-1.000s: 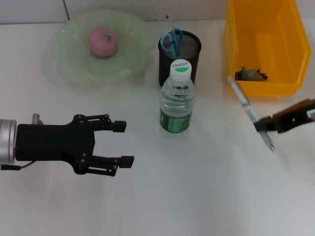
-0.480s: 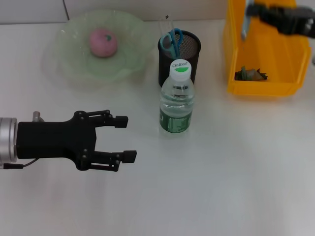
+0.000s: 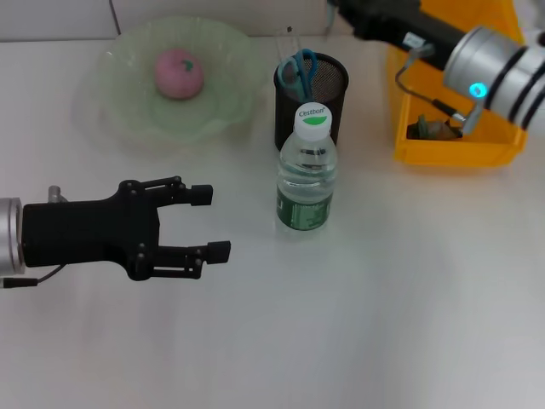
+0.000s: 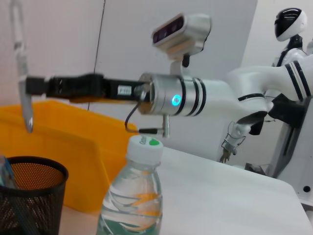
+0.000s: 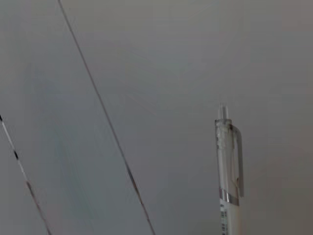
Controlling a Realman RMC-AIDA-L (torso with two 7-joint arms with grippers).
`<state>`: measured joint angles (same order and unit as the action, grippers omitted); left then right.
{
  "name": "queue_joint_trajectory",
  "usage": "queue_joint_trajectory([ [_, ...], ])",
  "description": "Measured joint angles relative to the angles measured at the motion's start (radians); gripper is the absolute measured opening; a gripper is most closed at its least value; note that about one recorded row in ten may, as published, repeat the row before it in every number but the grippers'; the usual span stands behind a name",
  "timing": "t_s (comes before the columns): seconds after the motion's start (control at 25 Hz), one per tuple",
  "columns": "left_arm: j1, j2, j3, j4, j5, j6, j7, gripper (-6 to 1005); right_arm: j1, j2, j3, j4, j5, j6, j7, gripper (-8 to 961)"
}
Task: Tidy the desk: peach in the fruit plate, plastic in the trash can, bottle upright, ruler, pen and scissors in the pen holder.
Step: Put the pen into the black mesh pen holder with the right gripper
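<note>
My right gripper (image 3: 341,10) is shut on the pen (image 4: 22,73) and holds it upright, tip down, above and just behind the black mesh pen holder (image 3: 311,98). The pen also shows in the right wrist view (image 5: 229,171) against the wall. The holder contains blue scissors (image 3: 298,66) and a clear ruler (image 3: 289,38). The water bottle (image 3: 306,179) stands upright in front of the holder. The peach (image 3: 177,72) lies in the green fruit plate (image 3: 119,111). Crumpled plastic (image 3: 433,129) lies in the yellow bin (image 3: 443,152). My left gripper (image 3: 209,223) is open and empty, low at the left.
The right arm (image 3: 494,64) reaches across above the yellow bin. The wall runs close behind the plate, holder and bin. The bottle stands close to the holder's front side. The left wrist view shows the holder (image 4: 29,196), bottle (image 4: 132,196) and bin (image 4: 88,147).
My right gripper has carried the pen from low at the table's right, up over the yellow bin, then left to above the pen holder. The left gripper has barely shifted.
</note>
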<state>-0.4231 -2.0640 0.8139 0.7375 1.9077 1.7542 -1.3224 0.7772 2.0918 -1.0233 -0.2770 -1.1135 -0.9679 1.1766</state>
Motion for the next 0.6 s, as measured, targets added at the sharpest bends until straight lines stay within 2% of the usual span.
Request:
queue_joint_trajectory([
  [0.2, 0.001, 0.000, -0.003, -0.009, -0.007, -0.004, 0.010, 859, 0.025, 0.001, -0.042, 0.031, 0.003, 0.054, -0.016, 138],
  [0.4, 0.001, 0.001, -0.004, -0.014, -0.007, -0.013, 0.015, 859, 0.018, 0.001, -0.045, 0.038, 0.005, 0.034, -0.014, 148],
  [0.6, 0.001, 0.001, -0.004, -0.021, -0.007, -0.016, 0.016, 859, 0.001, 0.001, -0.042, 0.042, 0.006, -0.004, -0.011, 300],
])
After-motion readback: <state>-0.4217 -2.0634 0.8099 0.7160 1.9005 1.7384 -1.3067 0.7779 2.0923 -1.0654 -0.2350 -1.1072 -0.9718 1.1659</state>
